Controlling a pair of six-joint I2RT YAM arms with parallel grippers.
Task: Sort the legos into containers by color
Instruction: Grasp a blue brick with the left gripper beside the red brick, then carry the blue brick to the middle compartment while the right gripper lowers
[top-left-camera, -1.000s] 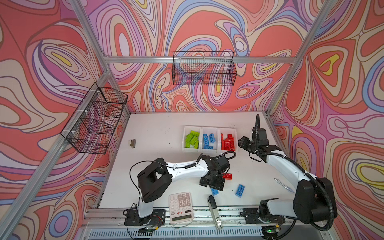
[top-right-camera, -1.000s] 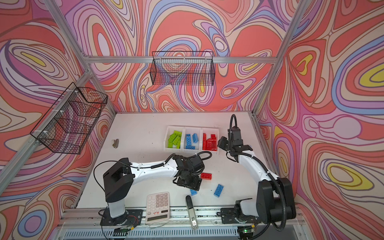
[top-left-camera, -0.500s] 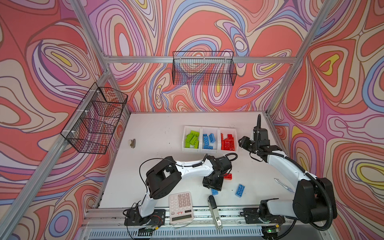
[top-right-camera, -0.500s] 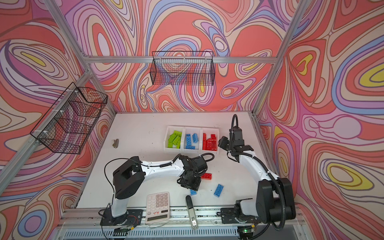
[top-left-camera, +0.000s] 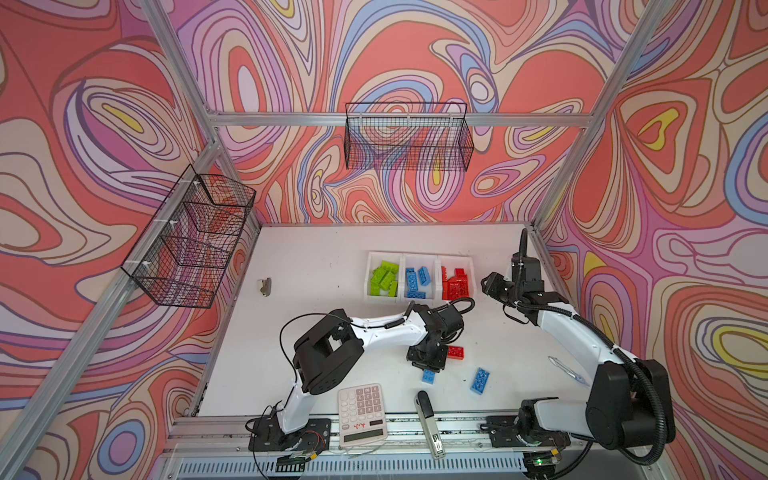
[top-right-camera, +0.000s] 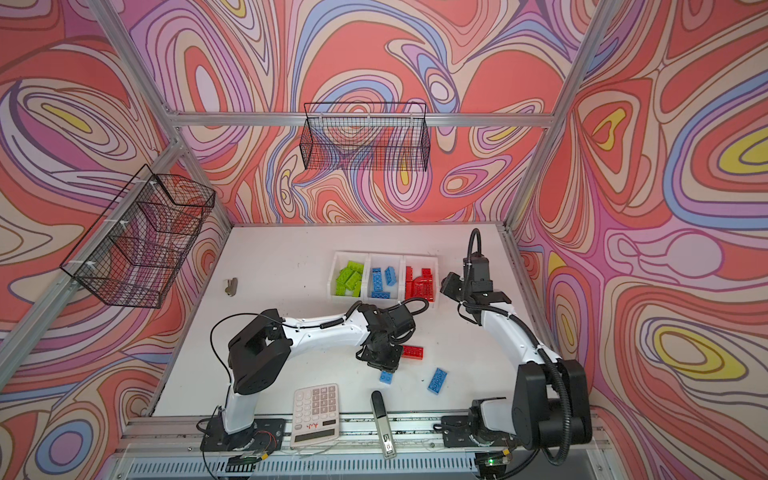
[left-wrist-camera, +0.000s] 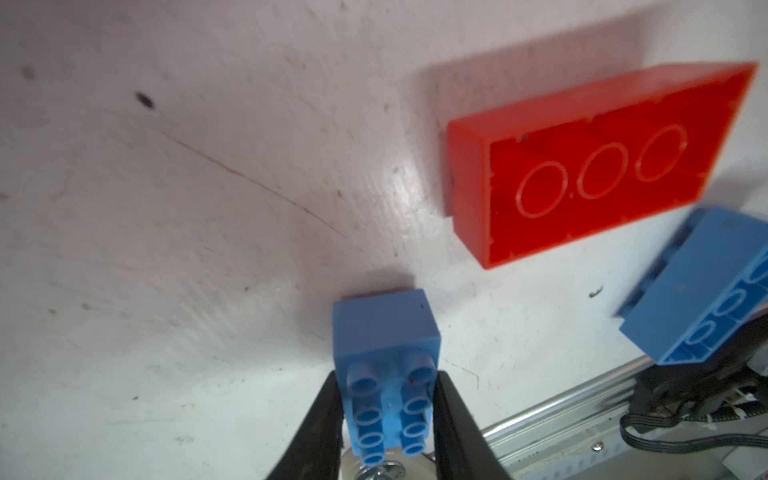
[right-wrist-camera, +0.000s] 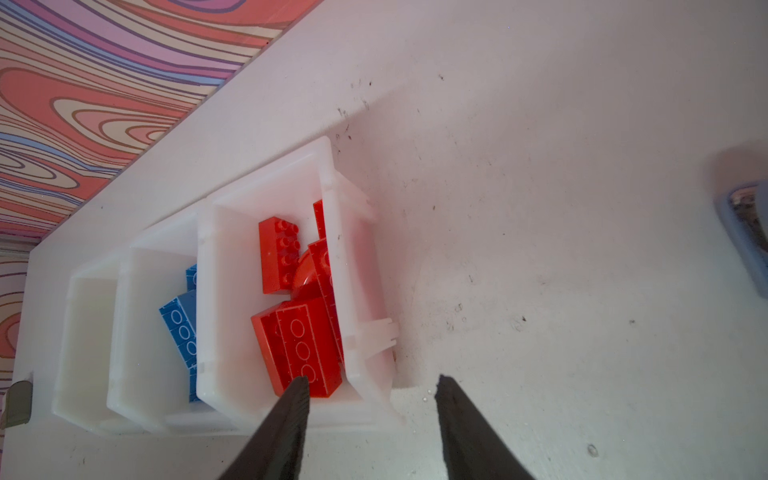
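Two tips for this grab: squeeze snug, then lift straight up so nothing bumps. Left tool (left-wrist-camera: 386, 378) pinches the small blue lego (left-wrist-camera: 386, 332) on both sides, down on the bench (left-wrist-camera: 166, 208), beside a red lego (left-wrist-camera: 590, 166). Right tool (right-wrist-camera: 372, 380) hangs open, empty, near the containers (right-wrist-camera: 353, 291).

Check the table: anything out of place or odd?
The containers look correctly sorted. One oddity: the loose red brick beside the left gripper, which grips a blue brick, lies upside down, hollow underside up.
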